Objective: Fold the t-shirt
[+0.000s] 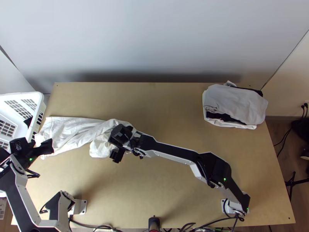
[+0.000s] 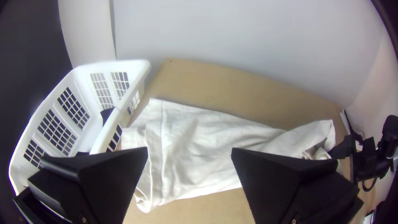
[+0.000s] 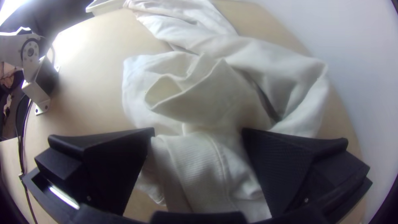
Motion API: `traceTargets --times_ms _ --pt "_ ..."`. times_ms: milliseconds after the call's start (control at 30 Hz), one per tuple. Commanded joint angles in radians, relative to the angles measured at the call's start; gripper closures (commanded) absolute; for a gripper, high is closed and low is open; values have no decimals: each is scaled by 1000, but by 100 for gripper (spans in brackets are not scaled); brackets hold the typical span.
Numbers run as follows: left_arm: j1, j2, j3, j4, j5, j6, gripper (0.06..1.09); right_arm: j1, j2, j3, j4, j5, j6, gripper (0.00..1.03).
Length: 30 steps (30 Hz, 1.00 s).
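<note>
Right fingers [image 1: 117,155] wide apart, bunched t-shirt [image 1: 101,145] loose between; left fingers [image 1: 47,147] wide apart, empty, near other end

White-and-black arms [image 1: 174,151] carry black cables [image 1: 34,176] and green lights [image 1: 224,179].

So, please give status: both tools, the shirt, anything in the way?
Left tool open at flatter end; right tool open over bunched end. White shirt stretched long, rumpled. Basket close to flatter end, may obstruct.
</note>
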<state>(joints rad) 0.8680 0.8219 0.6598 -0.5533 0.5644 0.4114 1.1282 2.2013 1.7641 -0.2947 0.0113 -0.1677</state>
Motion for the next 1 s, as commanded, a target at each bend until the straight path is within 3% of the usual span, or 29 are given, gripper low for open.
traceTargets --times_ms 0,100,133,267,333,433,500,633,700,833,967 --pt "-21 10 3 16 0 -20 10 -21 -25 -52 0 7 20 12" --pt "-21 8 0 15 0 -20 10 -19 -45 -68 8 9 40 25" --pt "-21 8 -2 13 0 -19 10 -18 -54 -75 17 9 40 35" --pt "-21 6 -14 9 0 -19 11 -15 -120 -173 155 12 25 91" --pt "-27 0 -25 7 0 -17 14 -15 -155 -229 206 12 14 91" --pt "-49 -7 -54 18 0 0 35 -13 -201 -282 243 36 16 93" --pt "-61 -4 -68 35 0 6 36 -15 -226 -305 243 42 16 93" --pt "-70 8 -74 59 0 6 34 -24 -275 -380 330 55 13 96" --pt "-104 20 -71 38 -1 12 12 -30 -302 -439 424 55 7 98" --pt "-185 100 -52 -73 -17 79 11 -44 -328 -494 491 55 4 100" --pt "-296 169 -86 -43 -95 193 11 -50 -351 -515 493 58 13 100"
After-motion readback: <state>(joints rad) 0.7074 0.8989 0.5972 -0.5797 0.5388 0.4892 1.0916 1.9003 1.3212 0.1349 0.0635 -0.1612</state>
